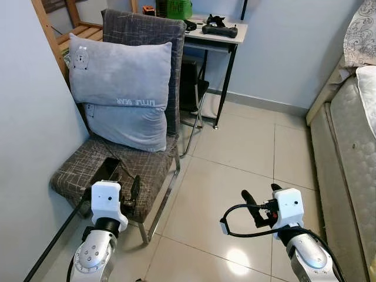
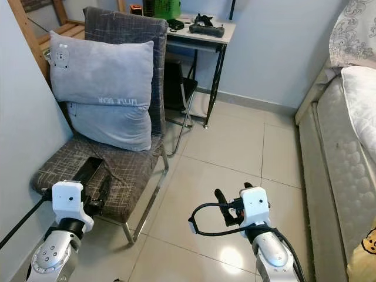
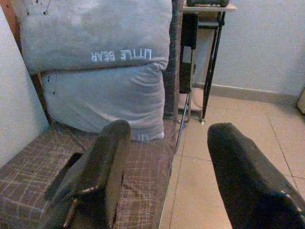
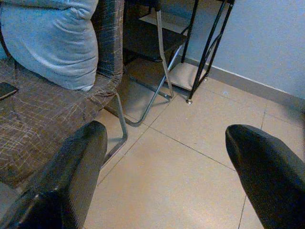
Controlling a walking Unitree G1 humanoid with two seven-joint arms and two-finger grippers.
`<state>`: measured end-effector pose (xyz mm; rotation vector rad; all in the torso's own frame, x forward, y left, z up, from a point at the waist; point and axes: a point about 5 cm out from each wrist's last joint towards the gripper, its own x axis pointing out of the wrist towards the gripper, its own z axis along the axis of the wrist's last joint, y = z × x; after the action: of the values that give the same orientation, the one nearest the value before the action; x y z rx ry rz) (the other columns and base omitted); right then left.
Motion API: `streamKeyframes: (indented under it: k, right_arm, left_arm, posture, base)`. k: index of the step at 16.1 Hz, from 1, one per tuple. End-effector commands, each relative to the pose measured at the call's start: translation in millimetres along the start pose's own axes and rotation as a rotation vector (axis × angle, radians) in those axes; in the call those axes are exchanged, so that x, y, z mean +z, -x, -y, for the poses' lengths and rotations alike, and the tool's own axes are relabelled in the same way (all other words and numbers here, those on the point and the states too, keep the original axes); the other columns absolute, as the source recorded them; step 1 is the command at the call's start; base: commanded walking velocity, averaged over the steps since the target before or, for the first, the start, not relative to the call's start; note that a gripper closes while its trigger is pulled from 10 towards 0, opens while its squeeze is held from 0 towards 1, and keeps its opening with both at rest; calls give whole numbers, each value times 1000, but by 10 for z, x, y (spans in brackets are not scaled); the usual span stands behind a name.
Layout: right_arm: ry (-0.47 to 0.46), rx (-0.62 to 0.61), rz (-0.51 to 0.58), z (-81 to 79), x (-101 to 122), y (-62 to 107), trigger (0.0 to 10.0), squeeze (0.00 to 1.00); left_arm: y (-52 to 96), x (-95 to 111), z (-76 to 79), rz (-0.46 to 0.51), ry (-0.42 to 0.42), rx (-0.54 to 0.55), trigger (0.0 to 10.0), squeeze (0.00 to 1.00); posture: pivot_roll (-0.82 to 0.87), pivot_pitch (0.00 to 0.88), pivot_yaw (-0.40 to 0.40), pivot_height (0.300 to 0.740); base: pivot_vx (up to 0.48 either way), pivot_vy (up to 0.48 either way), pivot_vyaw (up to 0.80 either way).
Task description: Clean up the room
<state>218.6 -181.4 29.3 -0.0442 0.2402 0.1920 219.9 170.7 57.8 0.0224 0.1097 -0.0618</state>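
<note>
Far left: gray pillows [image 1: 120, 94] stacked upright against the back of the chair [image 1: 103, 167], probably parked there to keep them off the floor. Flat black gadget [image 1: 107, 169] lying on the seat just in front, cord trailing off. Left gripper [image 1: 128, 197] hovering at the seat's front edge, fingers spread wide, holding nothing. Further back, a small counter [image 1: 218, 36] carrying a black controller [image 1: 220, 29] and a green basket [image 1: 178, 8]; can't tell what's in that basket. Right gripper [image 1: 261, 205] over bare floor tiles [image 1: 241, 147], also wide open and empty. Bed [image 1: 349, 135] along the right edge. Pillows likely belong on that bed.
</note>
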Motion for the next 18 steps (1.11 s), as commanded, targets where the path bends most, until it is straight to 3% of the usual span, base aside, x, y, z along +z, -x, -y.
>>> streamKeyframes:
  k: [1,2,3,4,5,6,8,9,10,12,13,15,18]
  right_arm:
    - [-167,-81,15,-79,320,-461,10000,0]
    - [-162,-151,87,-15,470,-560,10000,0]
    - [-162,-224,140,47,609,-648,10000,0]
    - [-136,-151,77,-33,517,-643,10000,0]
    - [-141,-130,82,-69,503,-632,10000,0]
    - [-89,-156,178,-57,655,-604,10000,1000]
    - [-56,-248,131,72,518,-559,10000,1000]
    - [-55,-276,112,130,462,-555,10000,1000]
    - [-56,-278,104,134,453,-567,10000,1000]
    - [-56,-278,104,134,453,-567,10000,1000]
    - [-21,-246,90,87,452,-610,10000,0]
    - [22,-226,75,68,404,-619,10000,0]
    - [38,-196,63,47,326,-589,10000,0]
  left_arm:
    - [-501,191,198,-57,73,-29,10000,0]
    - [-642,323,269,-5,54,-63,10000,0]
    - [-800,494,373,51,59,-124,10000,408]
    - [-808,470,394,37,2,-120,10000,0]
    - [-792,450,397,38,7,-126,10000,0]
    - [-753,544,324,113,23,-100,10000,1000]
    - [-624,409,219,91,-58,-70,10000,1000]
    - [-652,395,203,77,-31,-33,10000,1000]
    - [-676,421,245,82,4,-67,10000,1000]
    - [-676,421,245,82,4,-67,10000,1000]
    - [-754,482,287,94,0,-94,10000,0]
    - [-827,491,326,94,-29,-105,10000,0]
    - [-713,387,281,82,-25,-76,10000,0]
  posture:
    - [66,0,-7,740]
    - [65,0,3,740]
    - [65,0,-1,740]
    - [63,0,-4,740]
    - [63,0,-4,740]
    - [68,0,-3,740]
    - [73,0,-9,740]
    - [81,0,-14,740]
    - [81,0,-14,740]
    - [81,0,-14,740]
    - [76,0,-10,740]
    - [64,0,-8,740]
    - [65,0,-7,740]
  base:
    - [0,0,0]
    - [0,0,0]
    - [0,0,0]
    - [0,0,0]
    - [0,0,0]
    - [0,0,0]
    - [0,0,0]
    - [0,0,0]
    - [0,0,0]
    - [0,0,0]
    - [334,-341,-681]
    - [311,-167,-694]
    - [0,0,-700]
